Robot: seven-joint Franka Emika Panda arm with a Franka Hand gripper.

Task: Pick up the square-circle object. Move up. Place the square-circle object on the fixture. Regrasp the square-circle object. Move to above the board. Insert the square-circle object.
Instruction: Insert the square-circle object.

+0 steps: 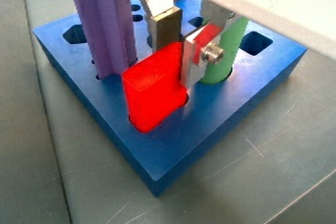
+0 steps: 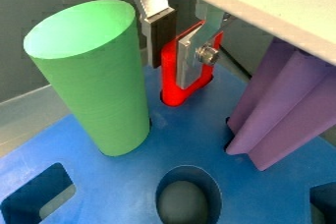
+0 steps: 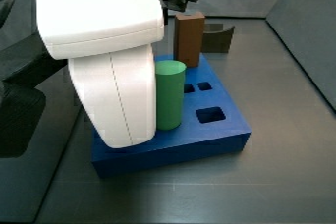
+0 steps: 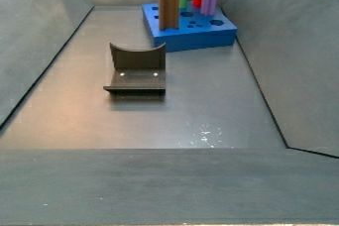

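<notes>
- Because the bright red blocky square-circle peg (image 1: 160,88) already sits low in the thick blue square holed board (image 1: 197,140), between the purple star-topped peg (image 1: 108,17) and the green cylinder (image 2: 92,76), you have little exposed to hold.
- Your tool (image 1: 182,46) stands over it, silver finger plates close on its upper end; whether they pinch it, I cannot tell.
- Expect a rigid, light, smooth piece: grip the flat sides, squarely, or it may slip.
- The brown block (image 4: 169,2) stands on the board.

Bright red blocky square-circle object (image 1: 159,88), thick blue board (image 1: 171,144), plain green cylinder (image 2: 92,71), purple ribbed peg (image 2: 286,100), silver-fingered gripper (image 1: 184,41), grey desk (image 4: 159,121).
</notes>
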